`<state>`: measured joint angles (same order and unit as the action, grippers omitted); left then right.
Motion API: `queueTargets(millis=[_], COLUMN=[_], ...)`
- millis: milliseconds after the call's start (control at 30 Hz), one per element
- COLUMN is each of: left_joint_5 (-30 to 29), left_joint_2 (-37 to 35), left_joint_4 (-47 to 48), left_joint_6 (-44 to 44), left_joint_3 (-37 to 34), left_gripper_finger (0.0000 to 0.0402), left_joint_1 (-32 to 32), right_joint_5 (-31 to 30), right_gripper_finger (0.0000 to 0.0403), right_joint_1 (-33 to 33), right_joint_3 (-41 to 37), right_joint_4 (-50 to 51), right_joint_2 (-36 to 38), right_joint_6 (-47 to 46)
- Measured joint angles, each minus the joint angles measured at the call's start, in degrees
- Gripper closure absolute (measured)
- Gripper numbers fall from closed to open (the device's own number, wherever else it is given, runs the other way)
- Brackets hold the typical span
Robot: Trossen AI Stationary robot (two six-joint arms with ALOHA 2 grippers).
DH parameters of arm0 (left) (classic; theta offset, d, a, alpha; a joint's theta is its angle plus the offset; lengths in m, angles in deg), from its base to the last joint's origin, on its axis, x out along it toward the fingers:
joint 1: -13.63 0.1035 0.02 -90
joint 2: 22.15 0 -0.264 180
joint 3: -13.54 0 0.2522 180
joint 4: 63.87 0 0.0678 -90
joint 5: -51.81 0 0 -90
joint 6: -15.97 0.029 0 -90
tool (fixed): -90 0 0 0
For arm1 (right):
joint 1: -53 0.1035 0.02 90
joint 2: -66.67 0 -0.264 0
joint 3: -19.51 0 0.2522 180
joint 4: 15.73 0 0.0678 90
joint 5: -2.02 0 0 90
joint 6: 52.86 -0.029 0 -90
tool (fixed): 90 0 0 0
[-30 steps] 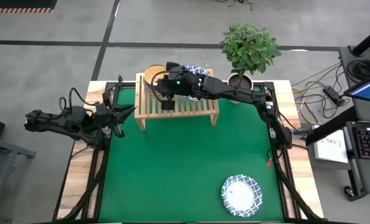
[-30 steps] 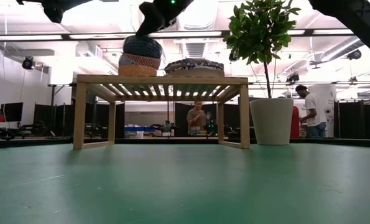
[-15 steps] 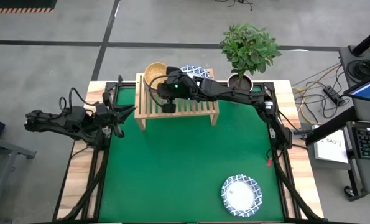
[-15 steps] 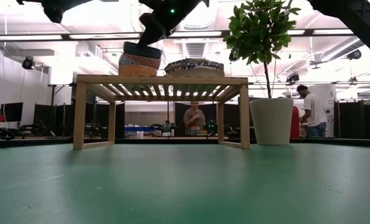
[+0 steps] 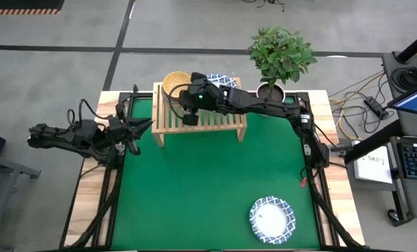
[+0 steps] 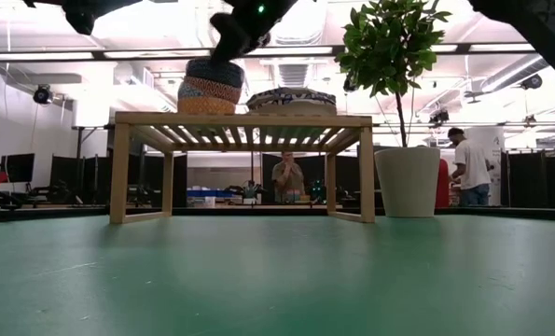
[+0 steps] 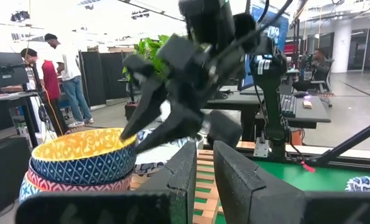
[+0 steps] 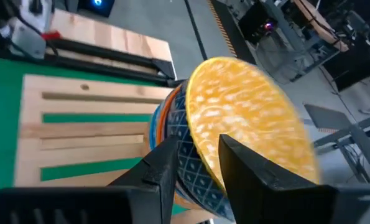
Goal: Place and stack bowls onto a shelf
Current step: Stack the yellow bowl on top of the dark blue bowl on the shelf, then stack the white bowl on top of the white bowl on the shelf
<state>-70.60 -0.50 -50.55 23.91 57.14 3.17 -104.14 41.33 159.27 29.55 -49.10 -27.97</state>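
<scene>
yellow-lined bowl (image 5: 174, 82) atop stacked bowls (image 6: 209, 94), shelf (image 5: 219, 123)

The right arm stretches from its base at the table's far right edge across toward the far left, its dark jointed links nearly straight and a green light glowing on the wrist. Its dark two-fingered right pincer (image 5: 183, 99) is raised and points down and to the left, the slim fingers (image 7: 148, 99) slightly apart with the yellow-lined bowl's rim between them. The left arm is held folded and raised at the table's left edge, reaching inward, its dark left pincer (image 5: 144, 124) parked there with the two blocky fingers (image 7: 234, 180) a narrow gap apart.
</scene>
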Motion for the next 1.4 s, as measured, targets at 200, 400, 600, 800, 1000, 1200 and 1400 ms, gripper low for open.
queueTargets(millis=[200, 400, 600, 800, 1000, 1200, 1400], left_joint_5=[-0.01, -0.01, -0.01, -0.01, 0.0, 0.01, 0.06], left_joint_2=[0.0, 0.06, 0.06, 0.11, 0.02, 0.02, -0.01], left_joint_4=[0.07, 0.03, 0.01, -0.23, -0.33, -0.47, -0.46], left_joint_6=[0.12, 0.04, -0.01, -0.04, -0.07, -1.62, -3.97], left_joint_3=[0.0, 0.0, 0.0, 0.0, 0.0, 0.0, 0.0], left_gripper_finger=[0.0364, 0.0364, 0.0364, 0.0364, 0.0364, 0.0364, 0.0364], left_joint_1=[0.0, 0.0, 0.0, 0.0, 0.0, 0.0, 0.0], right_joint_5=[-0.11, 2.22, 22.19, 22.32, 22.73, 24.35, 25.24], right_gripper_finger=[0.0295, 0.0294, 0.0294, 0.0294, 0.0293, 0.0293, 0.0293], right_joint_1=[3.13, 6.29, 9.96, 18.46, 26.01, 34.74, 42.41], right_joint_3=[0.15, 0.15, 0.17, -4.44, -11.94, -18.74, -25.32], right_joint_4=[5.08, 14.53, 35.89, 46.78, 47.07, 44.6, 33.91], right_joint_2=[4.63, 8.23, 10.5, 10.33, 10.26, 10.26, 10.26], right_joint_6=[-6.09, -16.06, -40.42, -62.8, -82.05, -99.31, -116.58])
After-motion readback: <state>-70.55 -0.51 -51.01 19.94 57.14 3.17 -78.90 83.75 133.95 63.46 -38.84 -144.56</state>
